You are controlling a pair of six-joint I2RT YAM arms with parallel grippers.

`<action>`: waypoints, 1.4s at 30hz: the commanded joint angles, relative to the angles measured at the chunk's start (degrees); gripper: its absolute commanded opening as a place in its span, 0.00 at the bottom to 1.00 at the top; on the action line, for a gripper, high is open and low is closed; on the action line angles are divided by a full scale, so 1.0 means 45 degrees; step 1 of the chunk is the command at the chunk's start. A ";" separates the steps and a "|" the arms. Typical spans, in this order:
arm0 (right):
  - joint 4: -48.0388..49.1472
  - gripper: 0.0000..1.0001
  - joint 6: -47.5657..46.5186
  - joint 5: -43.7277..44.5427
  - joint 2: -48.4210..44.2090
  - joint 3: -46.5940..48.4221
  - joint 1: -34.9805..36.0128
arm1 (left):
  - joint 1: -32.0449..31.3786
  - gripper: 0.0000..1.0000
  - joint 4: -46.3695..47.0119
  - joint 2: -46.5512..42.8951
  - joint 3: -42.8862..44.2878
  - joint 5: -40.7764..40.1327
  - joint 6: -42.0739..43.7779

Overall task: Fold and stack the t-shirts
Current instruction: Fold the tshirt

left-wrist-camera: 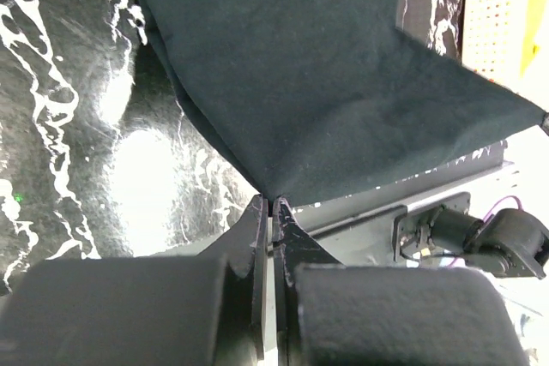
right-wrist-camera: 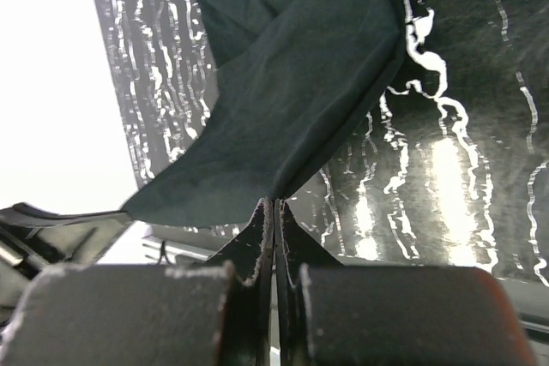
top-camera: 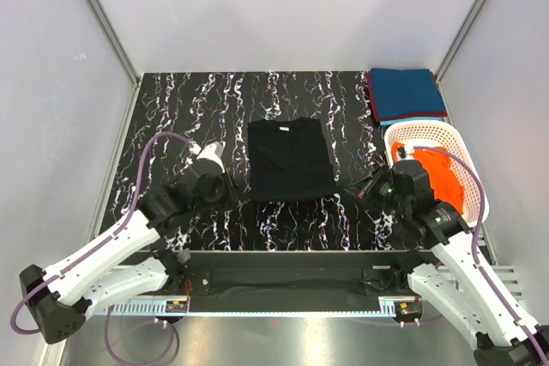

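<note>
Overhead, top view: one black t-shirt (top-camera: 289,160), partly folded into a rectangle, lies with its far part on the marbled black table (top-camera: 189,100) and its near edge held up by both grippers. The left gripper (top-camera: 243,195) is at the shirt's near-left corner and the right gripper (top-camera: 343,191) at its near-right corner. To the far right of the black shirt, a folded teal-blue t-shirt (top-camera: 410,96) lies on a dark red t-shirt (top-camera: 372,99). Right of the black shirt, an orange t-shirt (top-camera: 446,179) sits in a white lattice basket (top-camera: 425,129).

Left wrist view: the fingers (left-wrist-camera: 249,242) are pressed together, pinching a corner of the black shirt, whose cloth rises to a peak at the tips.

Right wrist view: the fingers (right-wrist-camera: 296,242) are likewise closed tight on the opposite corner, with the fabric drawn up from the table.
</note>
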 commanded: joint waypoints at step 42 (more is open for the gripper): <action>0.5194 0.00 -0.6167 -0.2560 1.3759 1.0558 -0.2429 | 0.6779 0.00 0.2463 1.1860 1.0762 0.4498 0.3084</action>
